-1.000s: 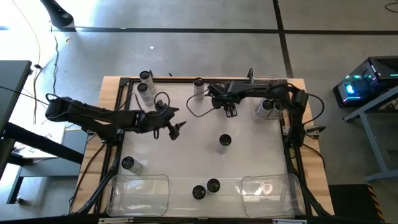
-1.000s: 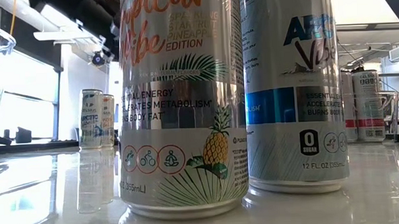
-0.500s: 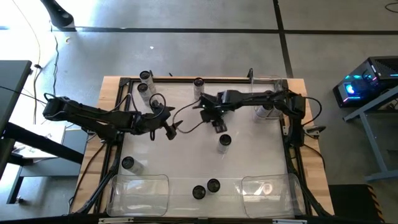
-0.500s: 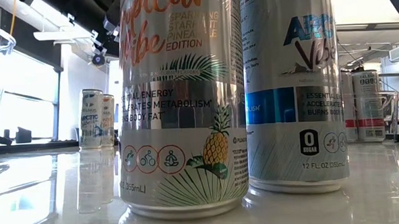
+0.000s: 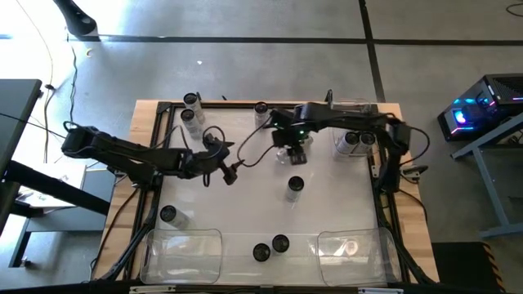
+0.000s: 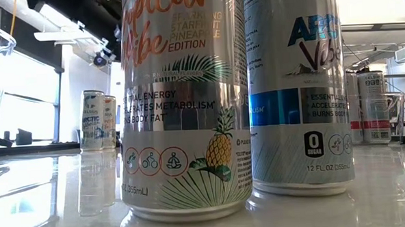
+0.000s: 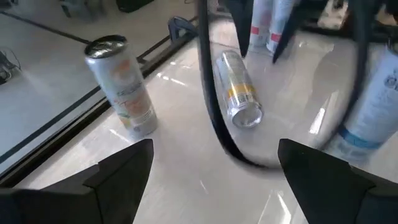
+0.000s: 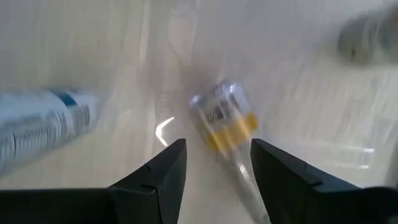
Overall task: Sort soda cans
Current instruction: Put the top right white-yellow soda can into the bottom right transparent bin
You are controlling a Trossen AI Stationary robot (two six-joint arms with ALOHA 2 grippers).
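Observation:
Several silvery soda cans stand upright on the white table: two at the far left (image 5: 189, 109), one at the far edge (image 5: 260, 109), one in the middle (image 5: 294, 186), one near left (image 5: 167, 214), two at the near edge (image 5: 270, 248). One can with a yellow band lies on its side (image 7: 239, 90) under my right gripper (image 5: 296, 155). That gripper is partly open and points down, with the can (image 8: 227, 121) below its fingers. My left gripper (image 5: 231, 173) is open and hovers left of the lying can, holding nothing (image 7: 211, 180). My right gripper hangs partly open over the lying can, pointing down. The can's body (image 8: 239, 155) lies on the table below the two fingers. Neither finger touches it.
Clear plastic bins sit at the near left (image 5: 181, 253) and near right (image 5: 351, 249). A third at the far right (image 5: 339, 147) holds two cans. A dark cable (image 7: 211, 106) loops in front of my left gripper. A black frame rims the table (image 5: 155, 163).
My right gripper swung toward the table's left and near side, then came back a little toward the far right, and now stands over the lying can. My left arm has barely shifted.

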